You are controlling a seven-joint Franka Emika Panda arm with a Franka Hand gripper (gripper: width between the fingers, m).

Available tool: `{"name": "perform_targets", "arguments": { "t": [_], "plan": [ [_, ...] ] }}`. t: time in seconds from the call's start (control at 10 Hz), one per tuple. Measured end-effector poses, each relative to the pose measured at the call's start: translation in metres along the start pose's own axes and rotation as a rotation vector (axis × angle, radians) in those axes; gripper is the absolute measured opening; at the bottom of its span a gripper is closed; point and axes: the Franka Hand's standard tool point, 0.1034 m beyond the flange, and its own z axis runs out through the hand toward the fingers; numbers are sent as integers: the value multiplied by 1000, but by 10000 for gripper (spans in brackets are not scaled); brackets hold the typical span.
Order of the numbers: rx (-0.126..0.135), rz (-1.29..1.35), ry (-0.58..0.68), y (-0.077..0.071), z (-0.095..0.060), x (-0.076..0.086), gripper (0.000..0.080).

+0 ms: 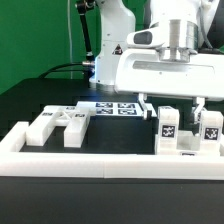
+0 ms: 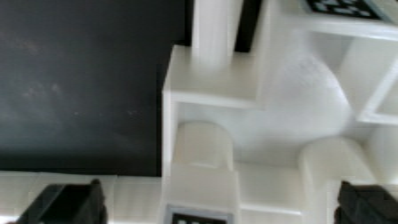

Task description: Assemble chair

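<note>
Several chunky white chair pieces with black-and-white tags lie on the black table. One group (image 1: pixel 58 126) is at the exterior view's left. Another group (image 1: pixel 170 130) stands at the right, with a further tagged block (image 1: pixel 211 126) beside it. My gripper (image 1: pixel 174 108) hangs just above the right group, open, with one finger on each side of its left upright. In the wrist view the gripper (image 2: pixel 217 206) is open, and its dark fingertips (image 2: pixel 68 204) straddle a white chair piece (image 2: pixel 231 110) without visibly touching it. It holds nothing.
The long white border rail (image 1: pixel 100 158) runs along the table's front and up the left side. The marker board (image 1: pixel 112 108) lies flat behind the pieces, near the robot's base. Black cables trail at the back left.
</note>
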Motion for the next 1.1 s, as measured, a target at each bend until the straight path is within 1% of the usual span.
{"name": "perform_targets", "arguments": {
  "t": [0.5,0.8,1.1],
  "plan": [
    [-1,3,-4,1,2,-1,649],
    [-10,1,-18,5,12,-7,649],
    [-11,-5,-33,2,22,-15,649]
  ]
}}
